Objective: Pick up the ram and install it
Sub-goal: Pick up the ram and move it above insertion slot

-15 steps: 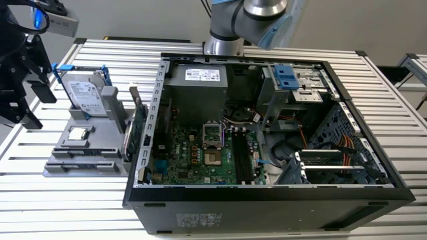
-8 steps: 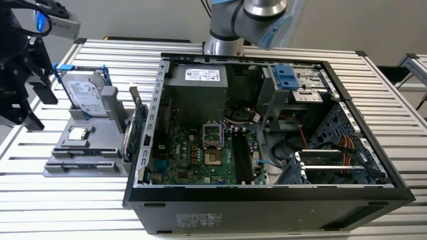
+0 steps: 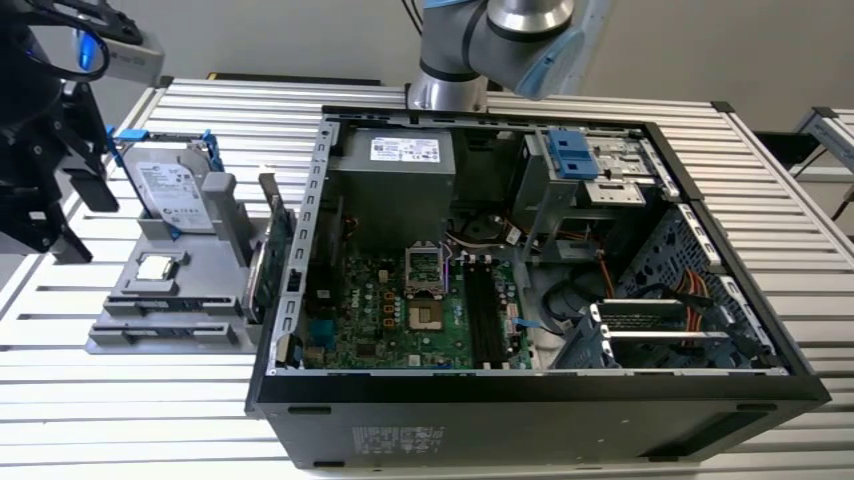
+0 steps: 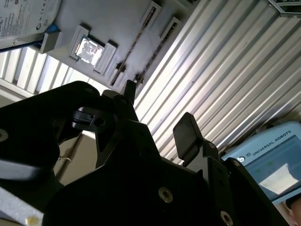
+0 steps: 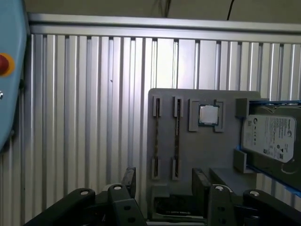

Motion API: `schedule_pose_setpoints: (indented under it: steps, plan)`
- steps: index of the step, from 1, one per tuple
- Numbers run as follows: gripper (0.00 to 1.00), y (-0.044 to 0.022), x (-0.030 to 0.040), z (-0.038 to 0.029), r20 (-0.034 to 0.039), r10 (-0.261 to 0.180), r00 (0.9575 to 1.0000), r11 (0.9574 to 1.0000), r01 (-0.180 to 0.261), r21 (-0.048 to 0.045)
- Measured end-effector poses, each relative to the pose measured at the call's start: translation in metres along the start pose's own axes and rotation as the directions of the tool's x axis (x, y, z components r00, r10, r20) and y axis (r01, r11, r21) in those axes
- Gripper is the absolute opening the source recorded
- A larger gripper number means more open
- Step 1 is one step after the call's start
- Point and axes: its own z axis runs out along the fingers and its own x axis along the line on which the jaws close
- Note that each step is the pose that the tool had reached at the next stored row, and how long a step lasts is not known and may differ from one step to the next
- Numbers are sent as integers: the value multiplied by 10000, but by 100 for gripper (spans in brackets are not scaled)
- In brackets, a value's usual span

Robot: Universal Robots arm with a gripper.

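Note:
Two thin ram sticks [image 5: 177, 136] stand on edge in slots of the grey holder tray [image 5: 207, 155], also seen in the second wrist view [image 4: 141, 42] and in the exterior view [image 3: 274, 235]. My black gripper [image 3: 80, 215] hangs above the table at the exterior view's left of the tray, apart from the ram. Both wrist views show its fingers spread with nothing between them, in the first wrist view [image 5: 164, 183] and in the second [image 4: 157, 115]. The open computer case [image 3: 287, 300] shows the motherboard with dark memory slots [image 3: 483, 310].
On the tray lie a silver drive in a blue frame [image 3: 174, 195] and a small square silver chip [image 3: 158, 267]. The slatted metal table [image 3: 120, 400] carries everything. The arm's base [image 3: 447, 70] stands behind the case. A blue-grey pendant [image 4: 277, 160] sits nearby.

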Motion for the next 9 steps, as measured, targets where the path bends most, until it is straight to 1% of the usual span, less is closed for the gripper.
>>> schedule_pose_setpoints:
  steps: [9]
  plan:
    - [100, -1, -12, 49, -43, 4, 10000, 10000, -4, -1]
